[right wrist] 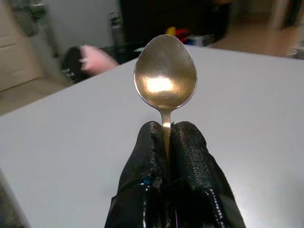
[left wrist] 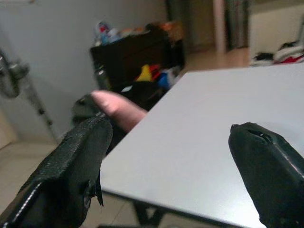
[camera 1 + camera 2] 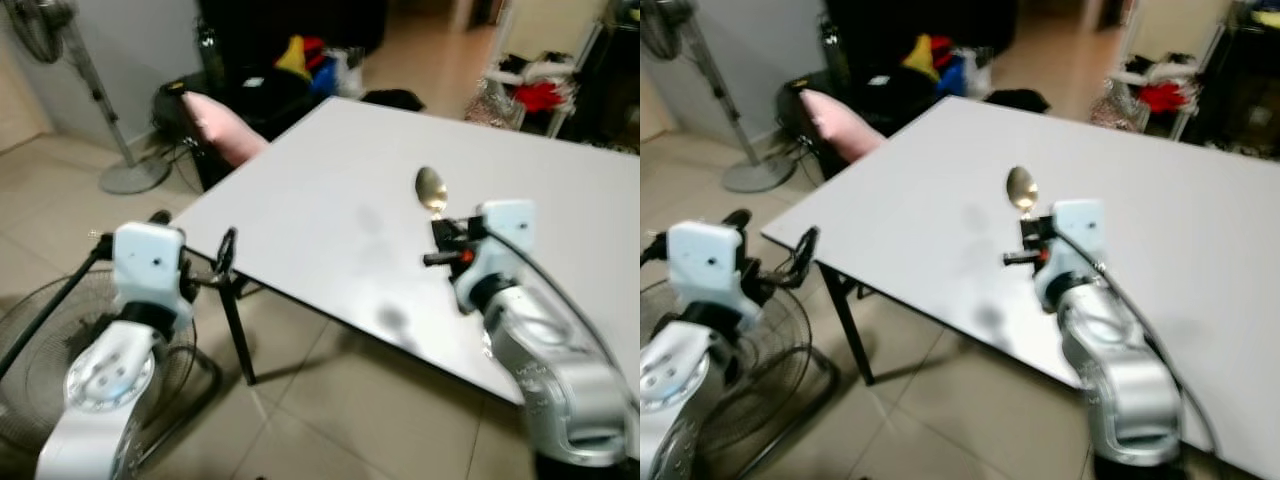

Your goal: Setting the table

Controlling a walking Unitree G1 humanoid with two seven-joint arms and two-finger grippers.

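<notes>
Right wrist view shows the right gripper (image 1: 166, 137) pinching the spoon (image 1: 165, 73) by its neck, bowl forward above the white table (image 3: 330, 210), apparently to lay it flat, while the left gripper (image 2: 171, 156) waits spread off the edge.

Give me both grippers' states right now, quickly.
Left gripper: open, holding nothing, by the table corner.
Right gripper: shut on the spoon, above the table.

A lived-in home: tiled floor (image 3: 330, 400), standing fan (image 3: 90, 90), cluttered shelves (image 3: 300, 60).
</notes>
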